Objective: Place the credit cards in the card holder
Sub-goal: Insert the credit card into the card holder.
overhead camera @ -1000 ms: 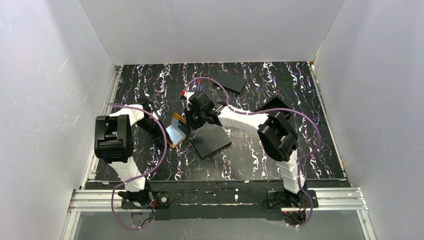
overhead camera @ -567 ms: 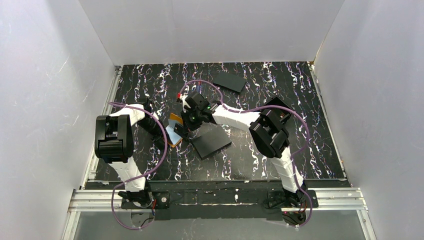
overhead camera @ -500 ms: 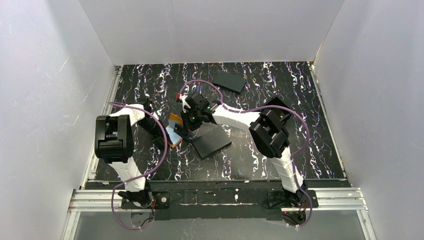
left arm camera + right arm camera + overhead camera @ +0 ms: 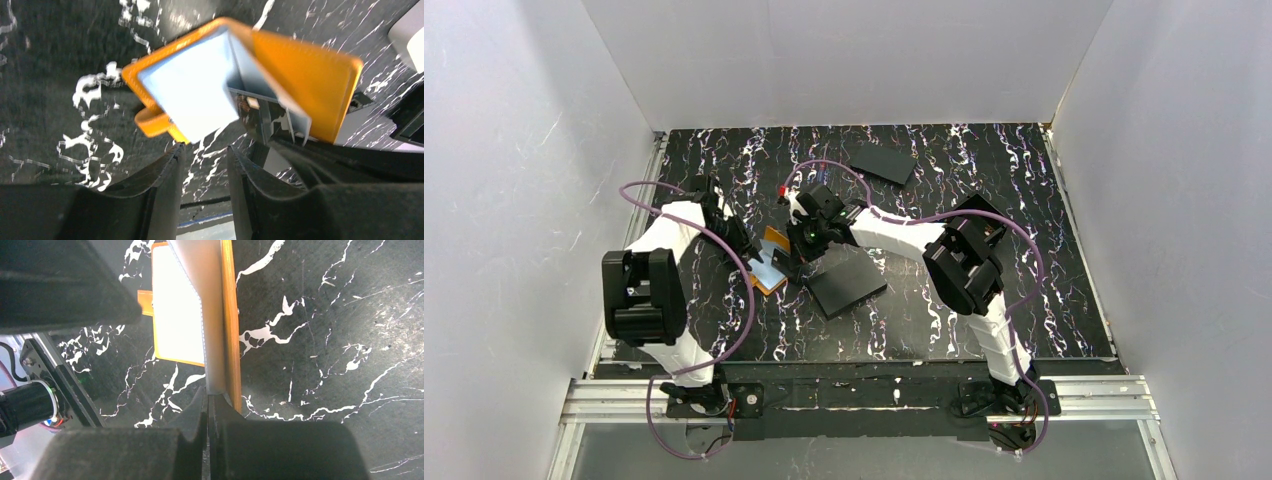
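Right wrist view: right gripper (image 4: pixel 206 397) clenched on what seems a grey card (image 4: pixel 206 330), long axis straight ahead, against the open card holder (image 4: pixel 230 315) on the table (image 4: pixel 325 315); left gripper (image 4: pixel 205 150) released, holder just ahead

Your card holder (image 4: pixel 771 262), left of centre in the top view, is bright orange outside and pale blue-grey inside, with an orange tab. The card (image 4: pixel 207 315) running up the middle of the right wrist view is plain grey. The bench (image 4: pixel 724 170) is black, veined white and faint purple like marble. One flat rectangle (image 4: pixel 883 162) at upper centre and a larger rectangle (image 4: pixel 846 282) at centre are plain black. The arms (image 4: pixel 894 236) are white with black joints, and the cables (image 4: pixel 749 300) are purple.
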Controlling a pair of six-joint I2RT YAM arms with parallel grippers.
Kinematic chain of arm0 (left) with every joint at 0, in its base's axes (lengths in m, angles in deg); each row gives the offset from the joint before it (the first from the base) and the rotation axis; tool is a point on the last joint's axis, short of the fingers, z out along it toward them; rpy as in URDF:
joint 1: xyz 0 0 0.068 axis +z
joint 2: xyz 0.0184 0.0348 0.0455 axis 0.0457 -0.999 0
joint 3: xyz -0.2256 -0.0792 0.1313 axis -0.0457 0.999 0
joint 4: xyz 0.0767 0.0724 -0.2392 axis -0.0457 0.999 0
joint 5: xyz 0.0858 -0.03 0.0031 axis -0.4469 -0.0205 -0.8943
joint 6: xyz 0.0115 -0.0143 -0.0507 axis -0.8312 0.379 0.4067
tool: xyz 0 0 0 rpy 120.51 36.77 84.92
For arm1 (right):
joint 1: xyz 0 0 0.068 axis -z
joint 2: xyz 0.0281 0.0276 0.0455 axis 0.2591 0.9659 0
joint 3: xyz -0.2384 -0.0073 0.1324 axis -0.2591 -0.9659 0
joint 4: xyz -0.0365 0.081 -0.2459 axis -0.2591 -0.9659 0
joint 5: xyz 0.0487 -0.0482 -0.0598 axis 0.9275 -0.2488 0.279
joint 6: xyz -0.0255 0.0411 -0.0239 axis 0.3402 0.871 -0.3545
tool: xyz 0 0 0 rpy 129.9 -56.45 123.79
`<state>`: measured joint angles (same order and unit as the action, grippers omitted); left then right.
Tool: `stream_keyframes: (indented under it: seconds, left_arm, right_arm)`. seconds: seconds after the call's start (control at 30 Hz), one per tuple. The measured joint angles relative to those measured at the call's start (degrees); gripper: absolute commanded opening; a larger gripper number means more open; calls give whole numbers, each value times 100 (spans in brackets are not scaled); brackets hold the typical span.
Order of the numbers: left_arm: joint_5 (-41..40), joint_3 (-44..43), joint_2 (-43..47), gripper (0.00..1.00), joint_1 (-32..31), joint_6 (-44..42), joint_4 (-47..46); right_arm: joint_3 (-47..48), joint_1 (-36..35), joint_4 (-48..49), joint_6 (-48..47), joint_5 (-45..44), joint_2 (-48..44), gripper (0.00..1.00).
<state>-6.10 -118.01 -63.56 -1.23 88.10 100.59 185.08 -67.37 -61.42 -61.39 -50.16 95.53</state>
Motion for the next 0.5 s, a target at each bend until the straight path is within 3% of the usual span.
stream_keyframes:
  seconds: [0.27, 0.5]
  left_arm:
    - [-20, -269, -1012, 24, 0, -107, -105]
    - [-227, -271, -1025, 10, 9, -295, -31]
  right_arm:
    - [195, 0, 50, 188, 0, 83, 1]
    - [780, 0, 57, 166, 0, 496, 1]
